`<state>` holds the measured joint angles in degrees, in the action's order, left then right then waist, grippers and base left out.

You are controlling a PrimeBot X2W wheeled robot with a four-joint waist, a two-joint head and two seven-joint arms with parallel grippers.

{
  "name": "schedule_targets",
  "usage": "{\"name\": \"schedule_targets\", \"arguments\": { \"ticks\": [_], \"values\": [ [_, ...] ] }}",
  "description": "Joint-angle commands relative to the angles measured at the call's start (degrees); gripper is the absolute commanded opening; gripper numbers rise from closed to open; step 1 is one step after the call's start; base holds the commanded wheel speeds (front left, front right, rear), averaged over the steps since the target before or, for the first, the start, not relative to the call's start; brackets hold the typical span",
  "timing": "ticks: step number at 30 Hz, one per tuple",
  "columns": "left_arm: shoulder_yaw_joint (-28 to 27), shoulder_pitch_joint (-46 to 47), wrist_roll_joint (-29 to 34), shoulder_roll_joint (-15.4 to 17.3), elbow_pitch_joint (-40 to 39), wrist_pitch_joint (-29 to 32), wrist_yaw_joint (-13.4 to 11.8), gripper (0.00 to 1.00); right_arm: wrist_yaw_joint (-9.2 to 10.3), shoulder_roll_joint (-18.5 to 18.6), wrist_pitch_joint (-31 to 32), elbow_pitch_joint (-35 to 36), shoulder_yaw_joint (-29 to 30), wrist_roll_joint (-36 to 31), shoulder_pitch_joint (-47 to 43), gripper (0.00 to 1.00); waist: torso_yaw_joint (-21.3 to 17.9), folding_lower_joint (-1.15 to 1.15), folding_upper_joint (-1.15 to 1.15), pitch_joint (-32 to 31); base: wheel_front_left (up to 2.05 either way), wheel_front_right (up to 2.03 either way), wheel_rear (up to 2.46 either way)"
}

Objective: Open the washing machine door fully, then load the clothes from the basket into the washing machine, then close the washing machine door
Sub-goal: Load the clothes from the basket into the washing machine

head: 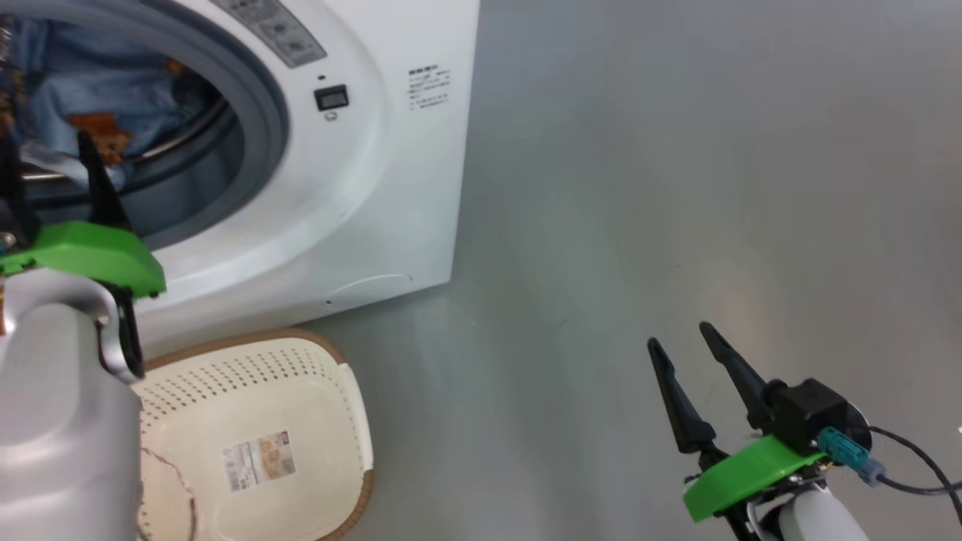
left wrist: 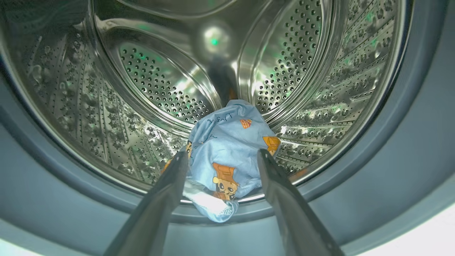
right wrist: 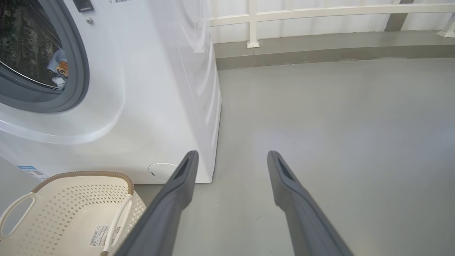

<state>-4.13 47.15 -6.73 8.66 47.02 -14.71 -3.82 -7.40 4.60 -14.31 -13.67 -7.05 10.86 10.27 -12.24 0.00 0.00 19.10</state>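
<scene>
Left gripper [left wrist: 223,153], jaws open and empty, points at clothes [left wrist: 231,142] loaded in the drum [left wrist: 160,81]; right gripper [head: 679,334] idles, jaws open; basket [head: 225,398] empty.

No text readable, basket [head: 301,368] sticker [head: 259,460], washing machine [head: 361,188] side print [head: 429,89] (both too small)

grey floor [head: 676,188], washing machine [head: 391,225], basket [head: 331,421]
</scene>
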Motion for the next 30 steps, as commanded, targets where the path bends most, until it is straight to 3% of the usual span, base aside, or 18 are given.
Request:
{"name": "schedule_targets", "arguments": {
  "ticks": [1,19,30],
  "values": [
    [-1.16,-1.52,0.15,1.74,-2.24,-0.29,0.04,1.00,-0.09,0.62,-0.69,1.03,-0.94,0.71,-1.40,1.00,1.77,0.00,0.00,-2.20,0.00,0.00,0.00],
    [-0.23,-5.46,-0.46,-1.13,-0.70,-0.29,3.39,1.00,-0.09,0.93,-0.69,1.91,0.46,0.41,-2.23,1.00,4.02,0.00,0.00,-2.05,0.00,0.00,0.00],
    [1.56,-14.57,-2.15,-3.78,-5.99,-0.29,6.23,1.00,-0.09,1.55,-0.69,2.51,2.09,-0.14,-3.57,1.00,7.69,0.00,0.00,-3.37,0.00,0.00,0.00]
  ]
}}
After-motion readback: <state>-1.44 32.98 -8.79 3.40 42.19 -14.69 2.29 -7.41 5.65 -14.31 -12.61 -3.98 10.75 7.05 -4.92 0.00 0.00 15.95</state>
